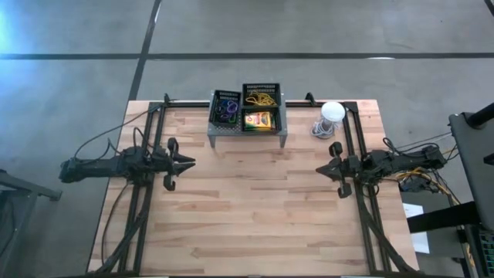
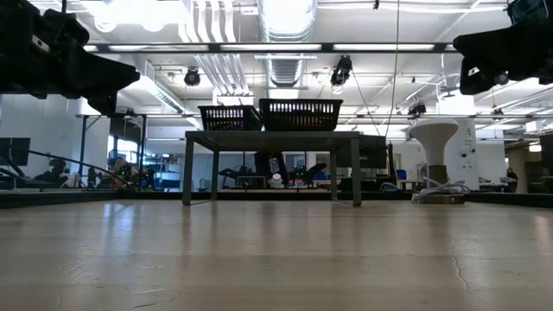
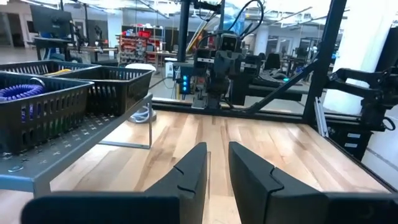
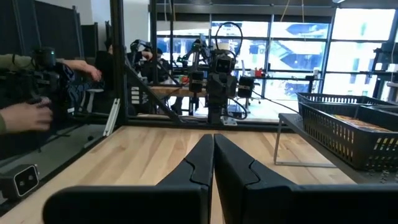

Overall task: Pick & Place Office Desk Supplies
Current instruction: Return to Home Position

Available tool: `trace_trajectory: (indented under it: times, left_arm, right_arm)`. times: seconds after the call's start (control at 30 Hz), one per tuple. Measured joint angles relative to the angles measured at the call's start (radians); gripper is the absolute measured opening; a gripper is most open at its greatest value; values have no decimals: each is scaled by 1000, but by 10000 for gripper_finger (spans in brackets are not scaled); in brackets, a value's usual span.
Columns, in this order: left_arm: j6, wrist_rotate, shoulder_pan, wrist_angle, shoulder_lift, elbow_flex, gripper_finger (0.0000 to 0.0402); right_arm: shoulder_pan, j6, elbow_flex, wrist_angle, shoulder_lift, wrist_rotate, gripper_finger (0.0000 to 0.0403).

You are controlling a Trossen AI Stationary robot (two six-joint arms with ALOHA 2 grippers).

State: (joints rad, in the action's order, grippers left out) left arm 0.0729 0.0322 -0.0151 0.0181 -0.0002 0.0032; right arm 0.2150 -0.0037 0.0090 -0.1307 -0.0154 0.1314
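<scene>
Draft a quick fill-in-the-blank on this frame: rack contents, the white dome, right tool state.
1. The rack carries ___ black baskets.
2. The loop bands lie in the basket on the ___ arm's side of the rack.
3. The white-domed object stands beside the rack on the ___ arm's side.
4. The right tool has its fingers ___, with no gap between them.

Missing words: three; left; right; shut.

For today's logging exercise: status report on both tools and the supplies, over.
Left tool slightly open, right tool shut, both empty. Bands and crayons in baskets on rack. Dome beside rack, nothing blocking.
</scene>
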Motion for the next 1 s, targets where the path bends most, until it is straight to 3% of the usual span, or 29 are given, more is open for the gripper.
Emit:
trace_trajectory:
  times: [0.87, 1.0]
  left_arm:
    - [62, 4, 0, 0, 30, 0, 71]
    - [62, 4, 0, 0, 30, 0, 71]
  right_arm:
    - [2, 51, 1, 2, 15, -1, 8]
    - [-37, -8, 1, -30, 14, 41, 8]
